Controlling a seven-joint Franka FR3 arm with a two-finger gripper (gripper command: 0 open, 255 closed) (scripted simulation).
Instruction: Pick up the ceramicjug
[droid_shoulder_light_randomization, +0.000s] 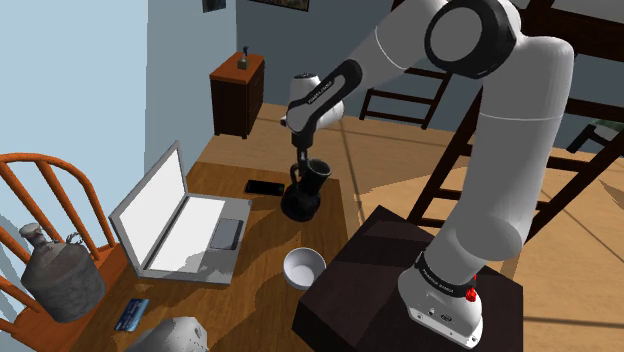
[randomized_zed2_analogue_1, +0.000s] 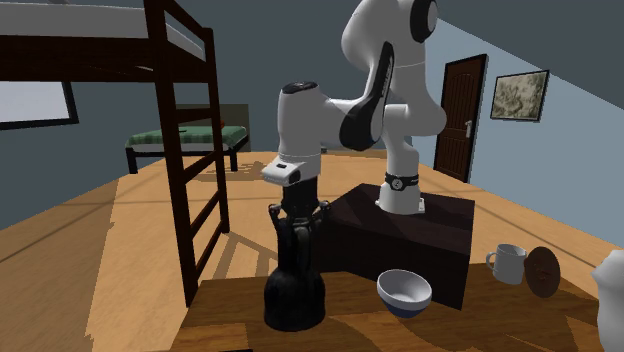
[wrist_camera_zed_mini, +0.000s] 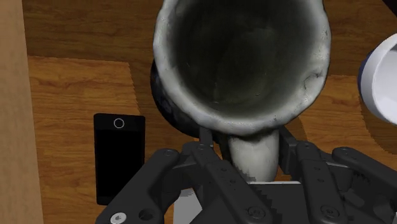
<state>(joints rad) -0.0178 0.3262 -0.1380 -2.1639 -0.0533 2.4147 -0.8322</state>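
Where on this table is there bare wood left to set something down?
Bare wood: between the laptop, white bowl and dark jug; also beyond the phone at the table's far end. Crowded where the gripper meets jug and phone.

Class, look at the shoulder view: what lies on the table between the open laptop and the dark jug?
A black phone lies flat on the wooden table between the laptop and the jug, seen in the shoulder view.

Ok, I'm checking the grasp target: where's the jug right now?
The dark jug stands on the wooden table, mid shoulder view, right under the gripper, black phone just left of it, white bowl nearer the camera.
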